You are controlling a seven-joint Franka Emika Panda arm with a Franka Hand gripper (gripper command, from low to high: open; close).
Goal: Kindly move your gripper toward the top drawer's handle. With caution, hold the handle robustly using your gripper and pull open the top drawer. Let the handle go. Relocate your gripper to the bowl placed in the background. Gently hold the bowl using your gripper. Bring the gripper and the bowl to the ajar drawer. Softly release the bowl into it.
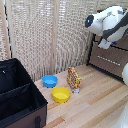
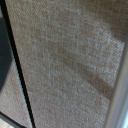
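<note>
My gripper hangs from the white arm at the exterior view's upper right, close in front of the taupe-brown drawer front. A thin silver handle shows on that front just below the gripper. The arm hides the part of the cabinet above it. The fingers are too small to read. The wrist view is filled by taupe woven texture with a dark edge line, seen from very close. The blue bowl sits on the wooden table, far from the gripper, toward the exterior view's left.
A yellow bowl sits just in front of the blue one. A patterned upright object stands beside them. A black fabric box fills the lower left. A reed screen forms the back wall.
</note>
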